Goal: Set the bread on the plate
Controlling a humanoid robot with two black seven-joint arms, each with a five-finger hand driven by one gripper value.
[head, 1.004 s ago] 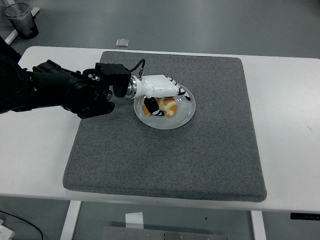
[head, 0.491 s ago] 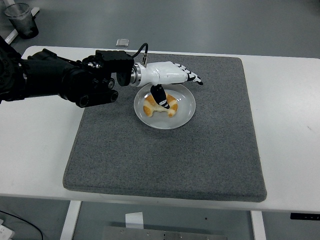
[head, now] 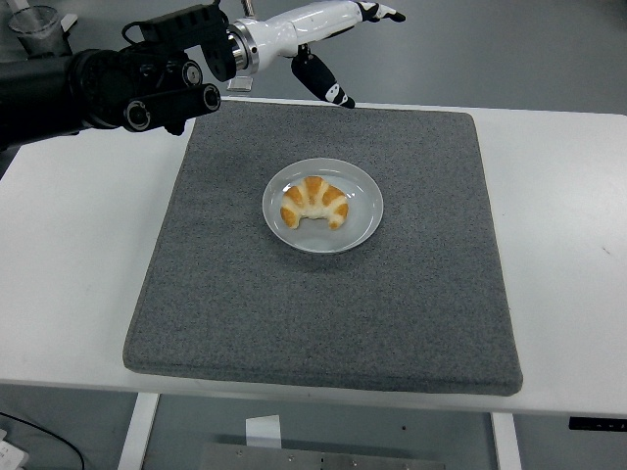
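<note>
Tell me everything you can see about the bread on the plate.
The bread is a small crescent-shaped roll, like a croissant, golden orange with paler cream bands across its ridged back. It looks whole and soft-crusted. It lies flat, its arch toward the far side and both tips pointing toward the near edge. It rests inside the round white plate, slightly left of center, on the gray mat. Nothing else touches it; the left robot hand is raised clear, open.
</note>
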